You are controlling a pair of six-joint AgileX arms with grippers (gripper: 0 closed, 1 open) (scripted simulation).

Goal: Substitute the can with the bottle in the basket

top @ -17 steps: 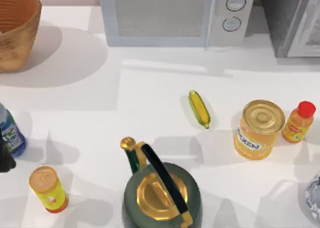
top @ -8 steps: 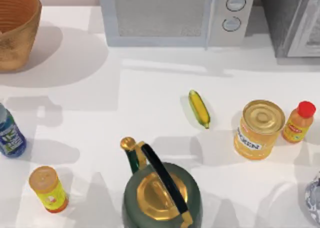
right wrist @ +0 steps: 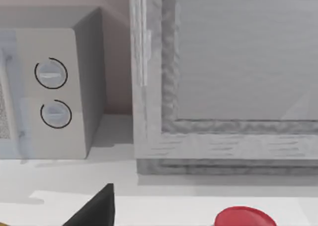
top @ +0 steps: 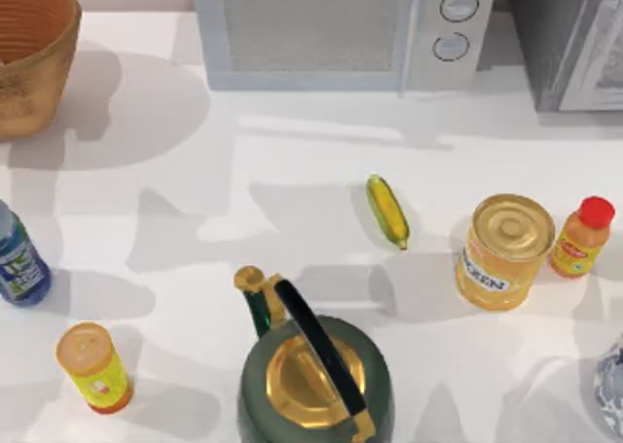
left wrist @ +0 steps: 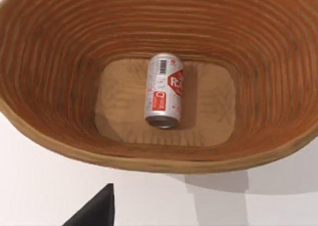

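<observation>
The can (left wrist: 164, 92) is white with red marks and lies on its side on the floor of the basket (left wrist: 59, 52), seen from above in the left wrist view. A dark part of my left gripper (left wrist: 97, 211) shows over the table, short of the basket's near rim, apart from the can. In the top view the basket (top: 29, 63) stands at the far left back corner. The bottle (top: 18, 263), bluish with a blue label, stands upright at the table's left edge. A dark part of my right gripper (right wrist: 97, 211) shows before the microwave and a grey cabinet.
A green kettle (top: 311, 370) with a gold lid stands front centre. A yellow-labelled cylinder (top: 92, 368) is front left. A corn cob (top: 387, 210), a golden tin (top: 504, 251) and an orange bottle (top: 581, 237) are on the right. The microwave (top: 341, 29) lines the back.
A dark piece of my left gripper beside the bottle at the left edge a second ago has left the top view. Arm shadows have spread across the table's middle. The bottle stays put.
</observation>
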